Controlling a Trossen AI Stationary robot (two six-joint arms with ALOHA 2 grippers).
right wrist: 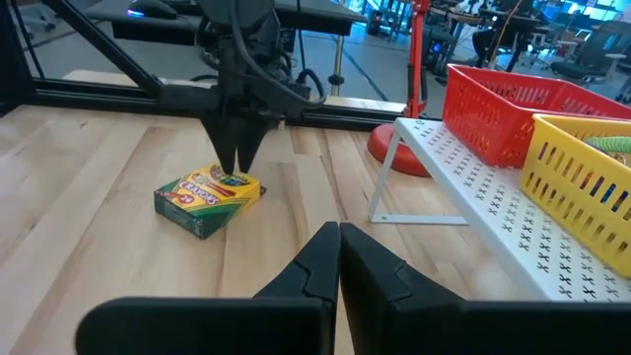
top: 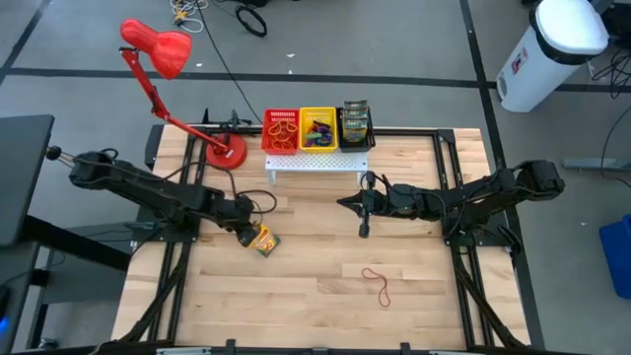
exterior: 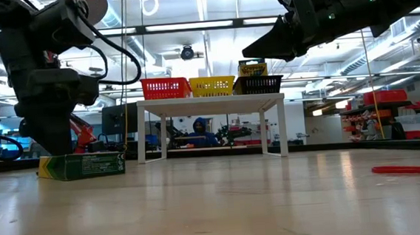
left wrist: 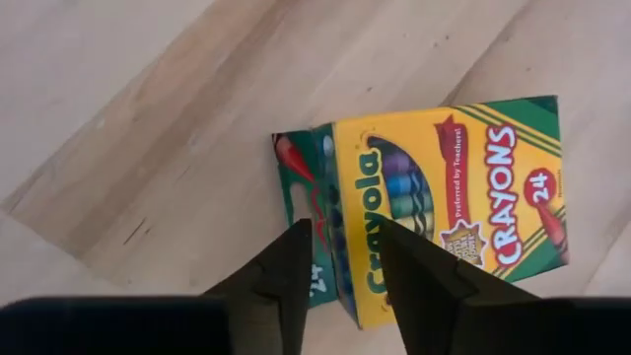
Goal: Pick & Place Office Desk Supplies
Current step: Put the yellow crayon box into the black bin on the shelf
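Note:
One yellow-and-green crayon box (top: 264, 240) lies flat on the table, face up, left of centre. My left gripper (left wrist: 340, 232) points down over it, open by a narrow gap. One finger (left wrist: 292, 264) stands over the box's green side and the other over its yellow face (left wrist: 463, 197). My right gripper (right wrist: 338, 235) is shut and empty. It hangs above the table's middle (top: 364, 225), in front of the rack. A red rubber band (top: 378, 284) lies loose on the wood toward the near edge. More crayon boxes stand in the black basket (top: 355, 125). My left gripper comes at the crayon box (right wrist: 209, 197) from above, its fingertips down at the box's far upper edge (right wrist: 240, 177). I cannot tell whether they touch it. The box rests flat on the table.
A white perforated rack (top: 315, 163) at the far edge carries a red basket (top: 281, 131), a yellow basket (top: 317, 128) and the black one. The red desk lamp's base (top: 225, 153) stands left of the rack. Bare wood stretches across the near half of the table.

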